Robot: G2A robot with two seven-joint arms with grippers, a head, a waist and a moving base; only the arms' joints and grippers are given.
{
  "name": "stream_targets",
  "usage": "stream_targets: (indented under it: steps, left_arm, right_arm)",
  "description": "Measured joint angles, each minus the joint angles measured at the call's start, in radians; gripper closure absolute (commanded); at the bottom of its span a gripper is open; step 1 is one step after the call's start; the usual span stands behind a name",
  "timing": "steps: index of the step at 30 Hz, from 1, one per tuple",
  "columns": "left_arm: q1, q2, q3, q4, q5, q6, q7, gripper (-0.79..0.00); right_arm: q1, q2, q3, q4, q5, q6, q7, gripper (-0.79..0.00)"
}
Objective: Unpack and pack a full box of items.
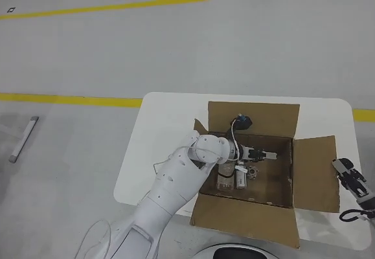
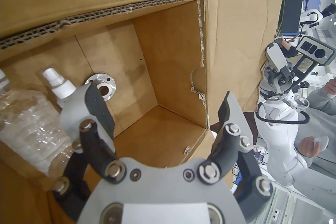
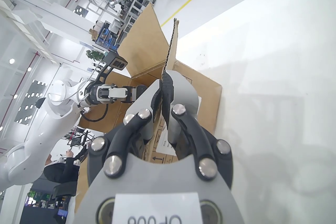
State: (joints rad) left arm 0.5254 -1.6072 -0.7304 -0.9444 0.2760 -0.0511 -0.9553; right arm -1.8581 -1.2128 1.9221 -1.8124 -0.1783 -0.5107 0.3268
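the left gripper (image 2: 160, 93) is held open inside the box (image 2: 170, 51) at centre frame, presumably for the spray bottle (image 2: 61, 87); the right gripper (image 3: 165, 83) is clamped on the right-hand flap (image 1: 317, 171), seemingly to keep it back.

White desk (image 1: 162, 129), one brown box (image 1: 314, 173).
The open box sits on the desk right below the left gripper (image 1: 269, 155); one flap reaches out to the right gripper (image 1: 339, 163).

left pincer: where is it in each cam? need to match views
Top view: left pincer over the open cardboard box, right of centre.
Left wrist view: left pincer in the foreground, open, over the box floor.
Right wrist view: left pincer farther off, beyond the right pincer.
Shared landmark: the cardboard box.
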Motion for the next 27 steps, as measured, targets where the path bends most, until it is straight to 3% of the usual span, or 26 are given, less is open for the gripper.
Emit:
stream_targets:
  steps: [4, 7, 14, 20, 27]
  left_arm:
    - [0.007, 0.002, 0.001, -0.006, 0.014, 0.004, 0.012, -0.785]
    - [-0.008, 0.008, 0.025, -0.037, 0.122, 0.062, 0.003, -0.785]
    - [-0.033, 0.012, 0.110, -0.177, 0.405, 0.379, -0.181, -0.785]
    - [-0.036, 0.012, 0.181, -0.225, 0.589, 0.555, -0.360, -0.785]
    - [-0.023, 0.005, 0.192, -0.187, 0.601, 0.548, -0.367, -0.785]
  right_arm:
    - [0.009, 0.000, -0.008, 0.004, -0.004, 0.007, -0.001, 0.000]
    - [0.012, 0.001, -0.012, 0.006, -0.011, 0.009, -0.002, 0.000]
    - [0.014, 0.000, -0.013, 0.003, -0.039, -0.003, -0.034, 0.000]
    - [0.004, -0.001, -0.013, -0.010, -0.062, -0.016, -0.063, 0.000]
    - [0.002, -0.001, -0.015, -0.015, -0.080, -0.017, -0.076, 0.000]
